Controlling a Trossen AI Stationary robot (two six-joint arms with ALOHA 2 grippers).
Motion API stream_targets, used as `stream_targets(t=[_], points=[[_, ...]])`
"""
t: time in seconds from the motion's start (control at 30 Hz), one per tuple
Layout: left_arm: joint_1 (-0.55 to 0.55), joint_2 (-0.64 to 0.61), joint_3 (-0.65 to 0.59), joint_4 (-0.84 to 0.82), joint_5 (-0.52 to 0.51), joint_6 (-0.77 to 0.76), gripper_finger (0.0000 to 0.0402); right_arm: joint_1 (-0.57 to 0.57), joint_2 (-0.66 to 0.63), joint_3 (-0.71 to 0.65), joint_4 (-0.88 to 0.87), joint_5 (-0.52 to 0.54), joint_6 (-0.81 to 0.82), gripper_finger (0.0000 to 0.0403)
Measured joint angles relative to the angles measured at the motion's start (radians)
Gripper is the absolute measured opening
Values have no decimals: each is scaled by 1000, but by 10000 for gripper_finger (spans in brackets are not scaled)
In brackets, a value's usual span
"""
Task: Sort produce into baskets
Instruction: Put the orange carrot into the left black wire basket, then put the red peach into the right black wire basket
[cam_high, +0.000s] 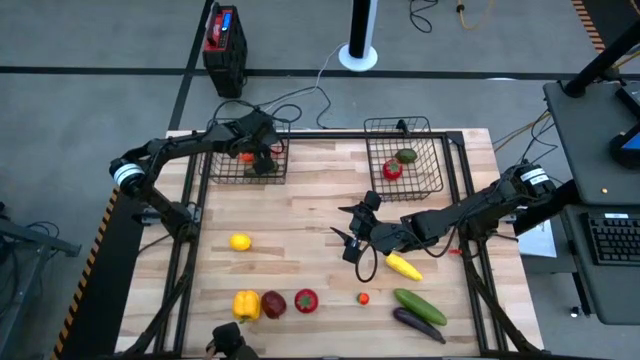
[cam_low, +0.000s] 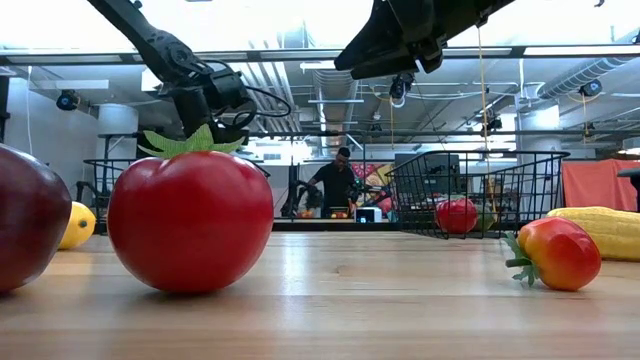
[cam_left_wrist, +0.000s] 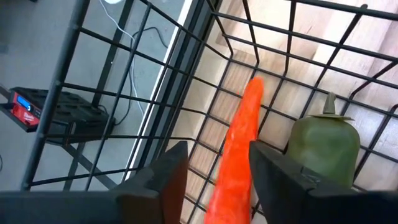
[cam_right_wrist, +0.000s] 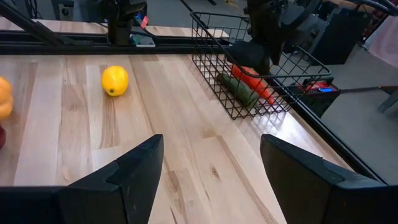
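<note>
Two black wire baskets stand at the table's far side, the left basket (cam_high: 248, 152) and the right basket (cam_high: 405, 165). My left gripper (cam_high: 255, 152) reaches down into the left basket, open, its fingers on either side of an orange carrot (cam_left_wrist: 239, 149). The carrot's thin end points at the basket floor, beside a green vegetable (cam_left_wrist: 323, 146). My right gripper (cam_high: 350, 238) is open and empty above the table's middle. The right basket holds a red tomato (cam_high: 392, 169) and a green piece (cam_high: 406, 155). My left gripper has the carrot's thick end (cam_left_wrist: 231, 186) between its two fingers, coming from above and slanting down along the carrot. A gap shows beside one finger (cam_left_wrist: 171, 180). The other finger (cam_left_wrist: 273, 180) lies close against the carrot; I cannot tell whether it touches.
On the table lie a lemon (cam_high: 240, 241), a yellow pepper (cam_high: 246, 305), a dark red piece (cam_high: 273, 303), a red tomato (cam_high: 306, 299), a small tomato (cam_high: 363, 298), a yellow piece (cam_high: 404, 267), a cucumber (cam_high: 420, 306) and an eggplant (cam_high: 418, 323). A red-and-black box (cam_high: 222, 35) stands on the floor beyond.
</note>
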Motion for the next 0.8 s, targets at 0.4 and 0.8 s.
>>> stream_targets(t=[0.4, 0.8], points=[[-28, -103, 0, -21, 2, -71, 180, 0, -7, 0, -12, 0, 10, 261], [-374, -452, -44, -42, -4, -366, 181, 0, -29, 36, -113, -110, 142, 261]])
